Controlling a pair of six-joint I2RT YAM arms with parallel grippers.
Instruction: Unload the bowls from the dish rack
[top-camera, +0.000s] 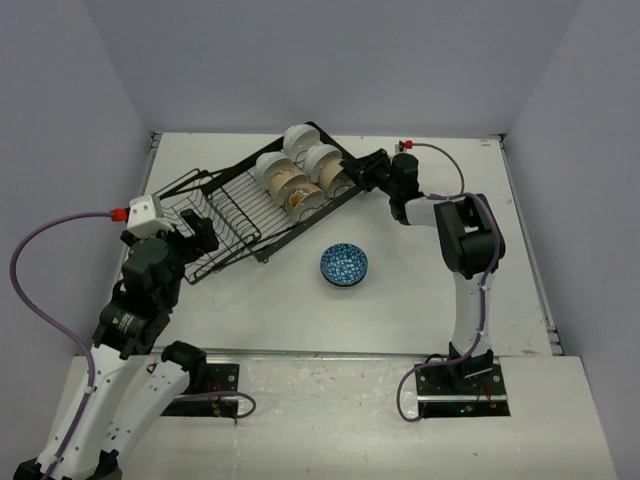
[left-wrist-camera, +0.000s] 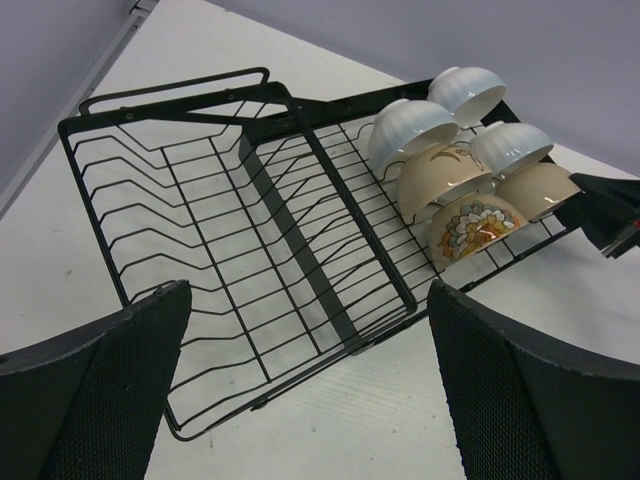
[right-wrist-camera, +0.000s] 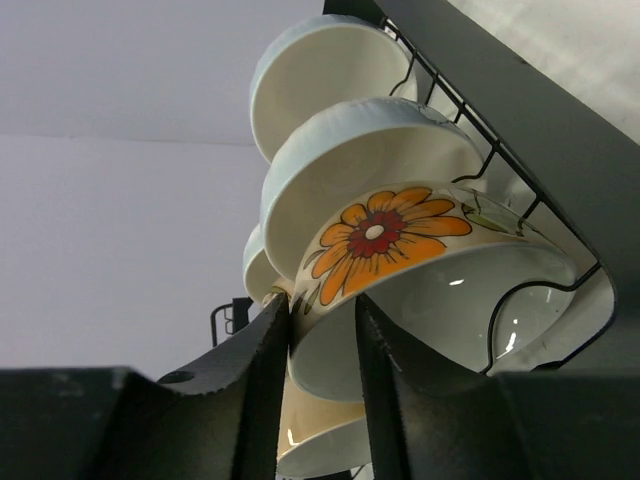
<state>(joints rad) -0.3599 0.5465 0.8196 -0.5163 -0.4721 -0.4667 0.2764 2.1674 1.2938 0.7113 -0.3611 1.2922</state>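
Left gripper: the jaws stand wide apart and hold nothing. It hangs at the left end of the rack, with its camera looking along the wires.
Dish rack: black wire, lying slantwise on the table. Its left end is nearer the arms and its right end is farther back.
Bowls: six stand on edge in the rack's right section, packed in two rows. They are white and tan, and some are patterned.
Blue-patterned bowl: sits upright on the table, out of the rack and just in front of its right end.
Right gripper: at the rack's right end, fingers drawn close together with the rim of the flowered bowl between them but not yet pinched.
Flowered bowl: sits in the rack, the end bowl of its row, leaning against a white ribbed one.
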